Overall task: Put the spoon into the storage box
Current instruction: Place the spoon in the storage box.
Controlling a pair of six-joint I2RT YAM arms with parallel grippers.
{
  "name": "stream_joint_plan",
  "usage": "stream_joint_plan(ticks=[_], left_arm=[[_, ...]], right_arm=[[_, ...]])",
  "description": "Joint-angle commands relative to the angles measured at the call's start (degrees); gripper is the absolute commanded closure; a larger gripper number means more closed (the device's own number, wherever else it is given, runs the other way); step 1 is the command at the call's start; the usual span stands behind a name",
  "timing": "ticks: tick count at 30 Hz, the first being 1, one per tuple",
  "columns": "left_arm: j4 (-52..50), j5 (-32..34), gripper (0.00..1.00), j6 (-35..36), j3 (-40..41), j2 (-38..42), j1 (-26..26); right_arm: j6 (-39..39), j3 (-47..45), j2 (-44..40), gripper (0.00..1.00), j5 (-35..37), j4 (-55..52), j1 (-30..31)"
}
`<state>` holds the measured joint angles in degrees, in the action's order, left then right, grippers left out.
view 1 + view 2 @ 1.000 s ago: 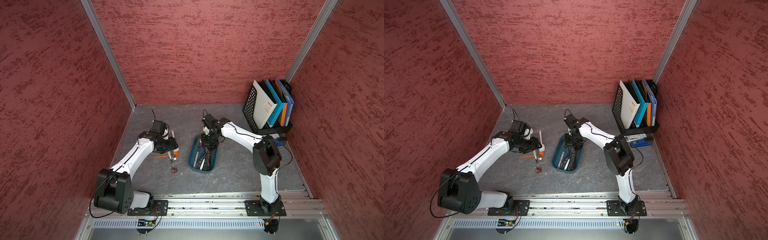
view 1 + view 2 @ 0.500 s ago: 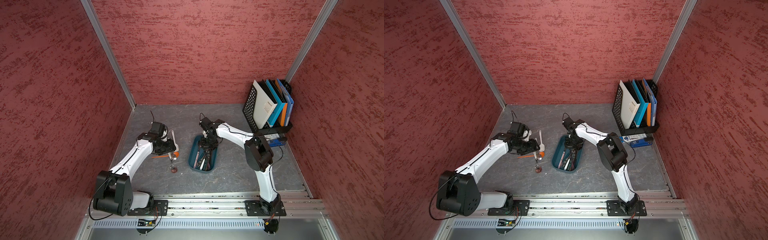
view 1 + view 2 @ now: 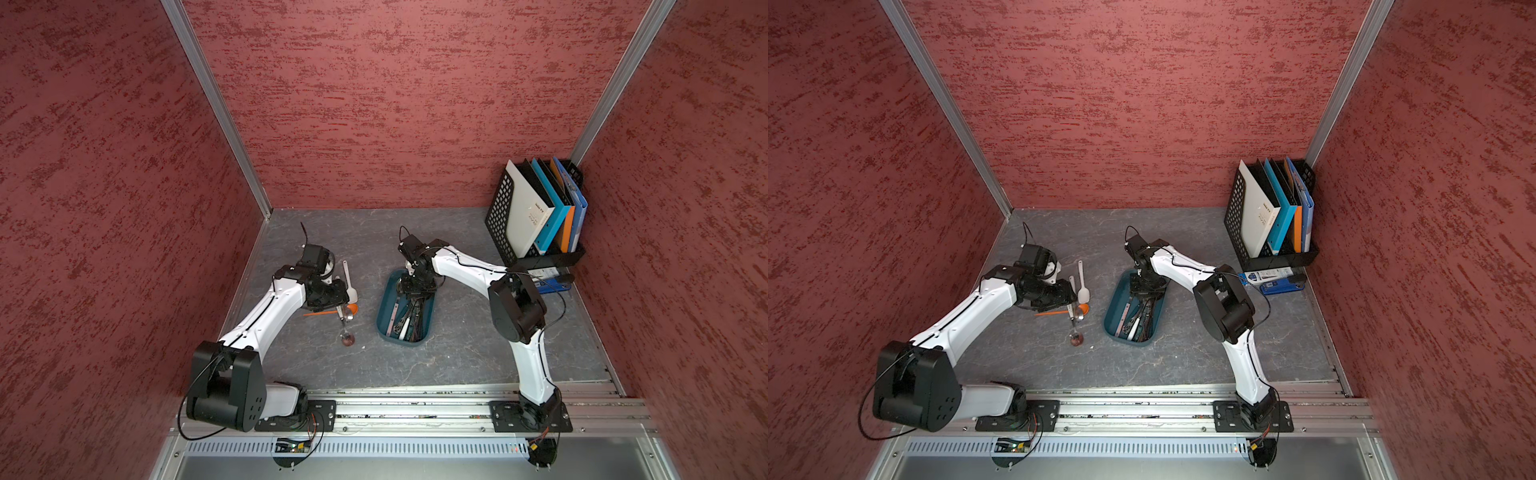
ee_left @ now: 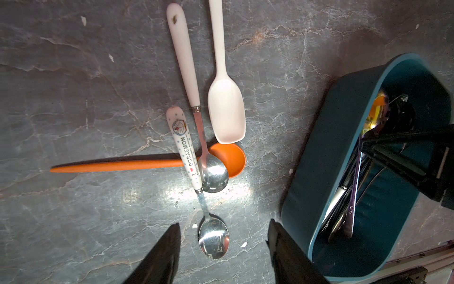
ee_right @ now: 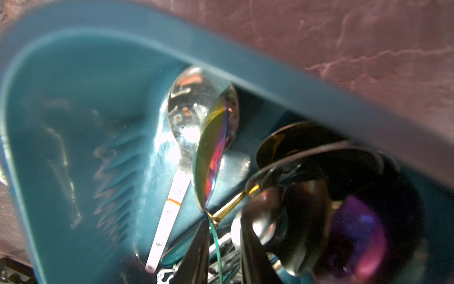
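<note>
Now the right claw (image 3: pixel 413 286) has eased apart inside the storage box (image 3: pixel 380 321) — left claw (image 4: pixel 223 224) stays apart.

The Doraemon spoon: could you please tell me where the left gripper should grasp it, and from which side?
Probably the bare metal neck of the Doraemon spoon, from straight above, jaws closing across it: its printed handle lies on the orange spoon and beside another spoon's bowl, while the neck is clear.
</note>
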<state>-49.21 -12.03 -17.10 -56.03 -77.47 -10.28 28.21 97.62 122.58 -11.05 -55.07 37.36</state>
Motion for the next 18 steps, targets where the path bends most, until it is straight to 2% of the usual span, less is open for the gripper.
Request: stream_joint_plan(ticks=[1, 7, 18], left_arm=[[-1.2, 1.0, 0.4, 0.6, -2.6, -1.0, 0.3], [-2.4, 2.8, 0.39, 1.0, -7.3, -5.7, 0.3], [-3.1, 2.0, 0.4, -1.0, -22.6, -24.1, 0.2]], right_arm=[[-0.4, -1.1, -2.3, 0.73, 1.0, 0.8, 0.1], [-2.4, -1.2, -7.0, 0.66, 1.8, 0.5, 0.0], [-10.2, -4.2, -16.3, 0.62, 3.8, 0.0, -0.6]])
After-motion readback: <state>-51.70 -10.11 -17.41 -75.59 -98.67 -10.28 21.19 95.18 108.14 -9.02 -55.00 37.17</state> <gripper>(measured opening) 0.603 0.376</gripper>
